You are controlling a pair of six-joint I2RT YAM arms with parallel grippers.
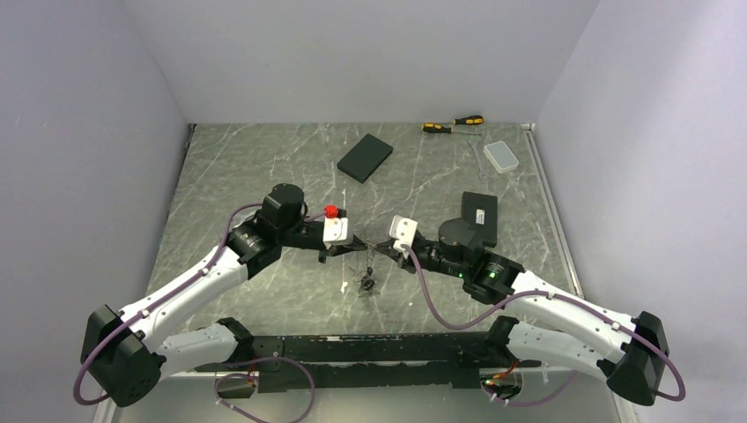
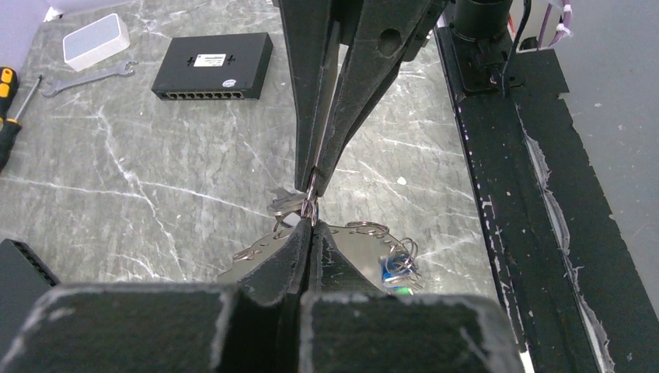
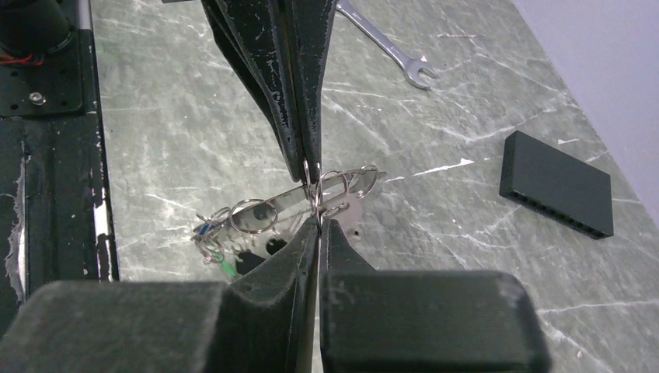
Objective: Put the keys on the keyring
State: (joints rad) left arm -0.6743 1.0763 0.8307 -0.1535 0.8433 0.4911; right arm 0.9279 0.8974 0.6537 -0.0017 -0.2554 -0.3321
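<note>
The left gripper [image 2: 312, 227] is fully closed on the thin wire of the keyring [image 3: 286, 199]. The right gripper [image 3: 319, 223] pinches the same wire, tip facing tip. The keyring is held above the table [image 1: 264, 176], with the keys [image 2: 400, 268] bunched at one end.

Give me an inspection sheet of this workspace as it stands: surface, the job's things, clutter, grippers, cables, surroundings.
Surface: grey-green marbled table, white veins.
Job's things: keyring held between the two grippers; keys bunched close beside it, blue and green tags; threaded or not, cannot tell.
Clutter: black box, network switch, wrench, two screwdrivers, clear plastic box, all away from the grippers.
Grippers: left gripper and right gripper both shut, tip to tip on the keyring.
Cables: purple cables loop loosely along each arm.
Surroundings: plain pale walls on three sides.
</note>
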